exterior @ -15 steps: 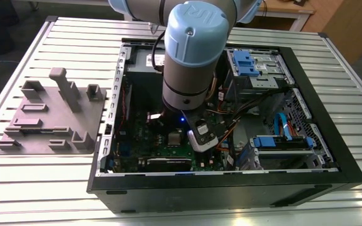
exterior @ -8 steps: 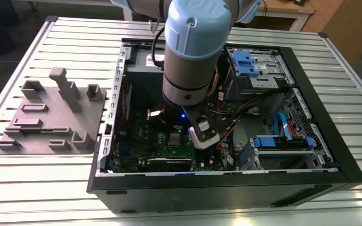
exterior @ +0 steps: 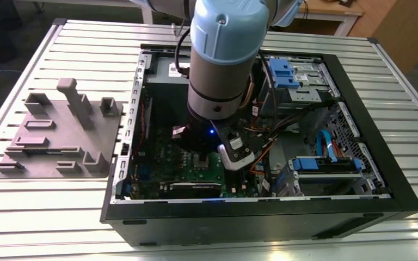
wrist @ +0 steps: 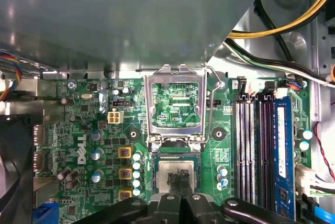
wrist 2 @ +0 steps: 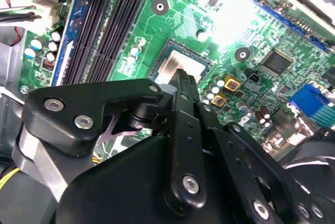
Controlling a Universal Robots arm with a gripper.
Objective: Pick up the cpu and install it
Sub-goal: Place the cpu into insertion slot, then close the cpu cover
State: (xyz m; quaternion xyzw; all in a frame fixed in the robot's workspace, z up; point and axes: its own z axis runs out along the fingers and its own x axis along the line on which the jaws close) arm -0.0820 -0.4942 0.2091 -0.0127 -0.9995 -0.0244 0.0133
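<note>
Small flat square silver-topped cpu (wrist: 178,174) sits in its socket on the green motherboard (wrist: 104,150), right under the black gripper (wrist: 180,185); fingertips close together at chip's middle; can't tell if gripping; grey metal socket frame (wrist: 175,103) flipped open just beyond.

A green motherboard (wrist: 94,145) lies below the camera. The socket frame (wrist: 175,106) stands swung open above the socket. The cpu (wrist: 178,174) sits flat in the socket, its silvery top partly covered by the gripper (wrist: 180,182), whose dark jaws stand close together over it. Black memory slots (wrist: 251,150) run beside a blue one.
</note>
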